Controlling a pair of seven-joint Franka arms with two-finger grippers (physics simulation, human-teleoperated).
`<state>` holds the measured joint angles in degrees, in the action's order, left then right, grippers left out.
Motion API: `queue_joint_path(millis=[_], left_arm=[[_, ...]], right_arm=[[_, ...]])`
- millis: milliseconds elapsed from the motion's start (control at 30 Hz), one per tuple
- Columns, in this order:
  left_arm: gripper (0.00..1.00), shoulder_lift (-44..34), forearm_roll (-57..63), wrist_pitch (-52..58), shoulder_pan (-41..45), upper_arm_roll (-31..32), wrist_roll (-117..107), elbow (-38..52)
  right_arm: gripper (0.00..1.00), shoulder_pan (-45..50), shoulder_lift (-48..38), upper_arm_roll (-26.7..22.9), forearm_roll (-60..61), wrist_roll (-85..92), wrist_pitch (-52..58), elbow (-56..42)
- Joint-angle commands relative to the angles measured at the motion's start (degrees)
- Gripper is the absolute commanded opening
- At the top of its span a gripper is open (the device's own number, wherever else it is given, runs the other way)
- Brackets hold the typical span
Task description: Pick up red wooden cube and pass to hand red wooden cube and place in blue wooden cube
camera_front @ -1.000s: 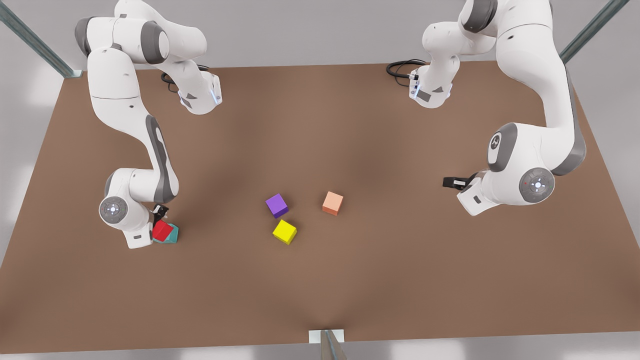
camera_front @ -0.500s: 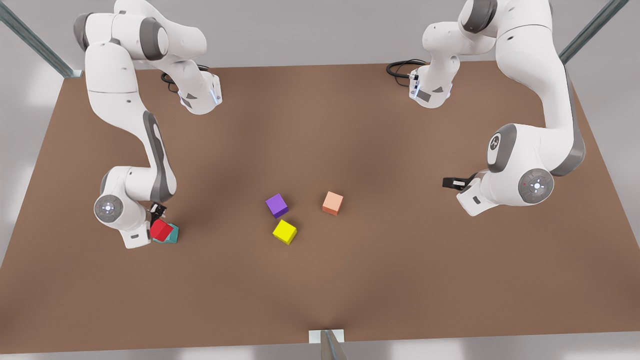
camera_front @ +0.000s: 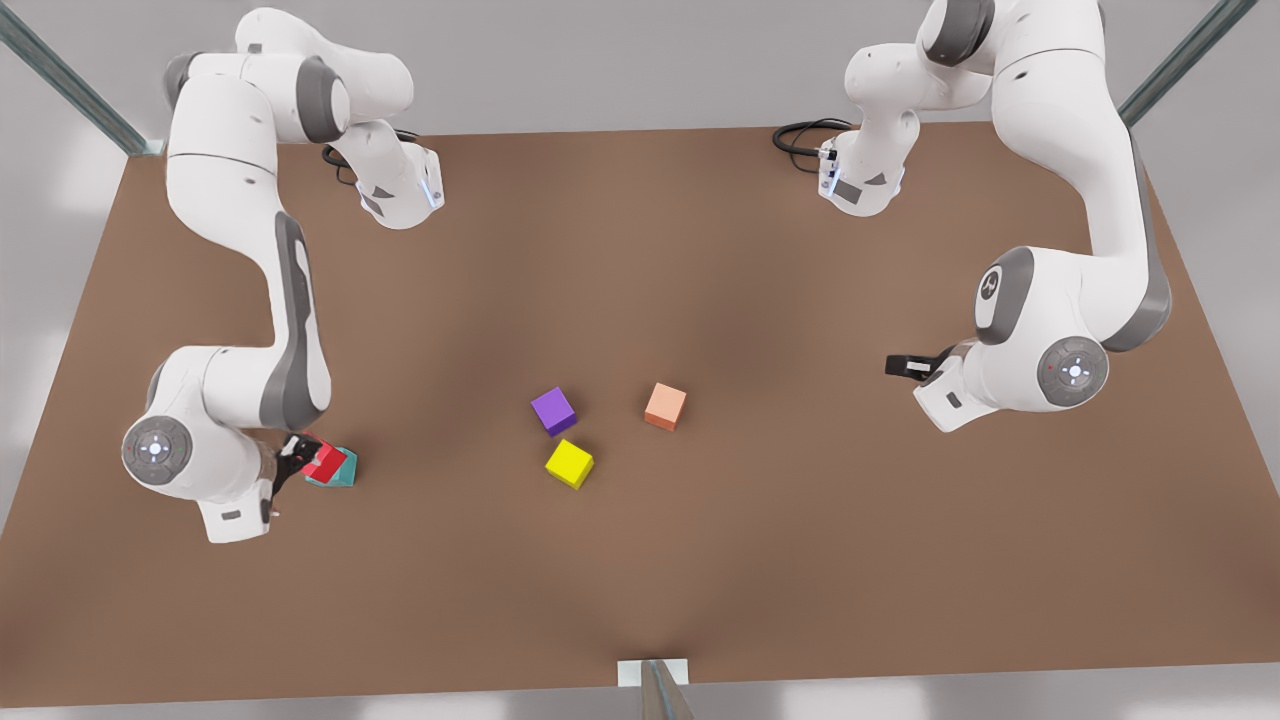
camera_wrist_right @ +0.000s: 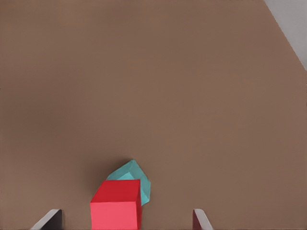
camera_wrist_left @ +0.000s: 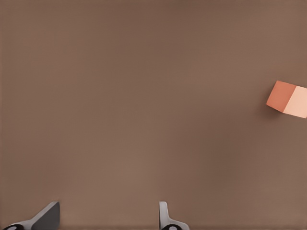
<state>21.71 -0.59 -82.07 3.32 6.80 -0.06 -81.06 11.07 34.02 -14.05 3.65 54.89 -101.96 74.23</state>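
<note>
Right gripper [camera_front: 292,462] sits at the front view's left side of the brown table [camera_front: 760,560], just beside the red wooden cube [camera_front: 324,461], and its fingers are spread wide with nothing between them. In the right wrist view the two fingertips [camera_wrist_right: 50,218] stand well out on either side of the red wooden cube [camera_wrist_right: 116,208], neither one touching it. The red cube sits on top of the blue wooden cube [camera_front: 342,470], which is really more of a teal colour and is turned at an angle underneath; its corner pokes out behind the red one [camera_wrist_right: 135,176].

Left gripper [camera_front: 903,366] waits over at the front view's right, above bare table. Its fingers [camera_wrist_left: 167,218] are also wide apart and holding nothing, with the pale orange cube [camera_wrist_left: 288,98] off to one side.

Near the middle of the table there's a purple cube [camera_front: 553,411], a yellow cube [camera_front: 569,464] just beside it, and the pale orange cube [camera_front: 665,406] a bit apart from those two.
</note>
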Motion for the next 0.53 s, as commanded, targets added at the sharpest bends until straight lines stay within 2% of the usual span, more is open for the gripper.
queue_joint_path(millis=[0,67,100,133,167,233,267,500], left_arm=[[1.0,0.0,0.1,0.1,0.0,0.0,0.0,0.0],[1.0,-0.1,0.1,0.1,-0.1,0.0,0.1,0.0],[1.0,-0.1,0.2,0.0,-0.2,0.0,0.1,0.0],[1.0,0.0,0.2,0.0,-0.2,0.1,0.1,0.0],[1.0,0.0,0.2,0.0,-0.1,0.1,0.1,0.0],[1.0,0.0,0.2,0.0,-0.1,0.1,0.1,0.0],[1.0,0.0,0.2,0.0,-0.2,0.0,0.1,0.0],[1.0,-0.1,0.2,0.1,-0.2,0.0,0.1,0.0]], right_arm=[[1.0,0.0,1.1,-0.7,2.8,-44.9,18.8,-4.7],[1.0,0.8,0.1,-0.1,3.0,-58.9,27.1,-13.4],[1.0,1.2,-6.4,0.6,-1.3,-59.1,29.4,-11.9],[1.0,-0.1,-14.8,3.9,-5.2,-58.8,29.6,-6.0],[1.0,-0.5,-19.3,6.1,-6.6,-59.6,29.7,-2.6],[1.0,-7.3,-26.3,12.3,-6.7,-59.7,25.7,6.9],[1.0,-8.5,-27.5,13.1,-6.7,-59.7,23.0,9.9],[1.0,-8.6,-27.8,13.1,-6.7,-59.8,22.9,10.0]])
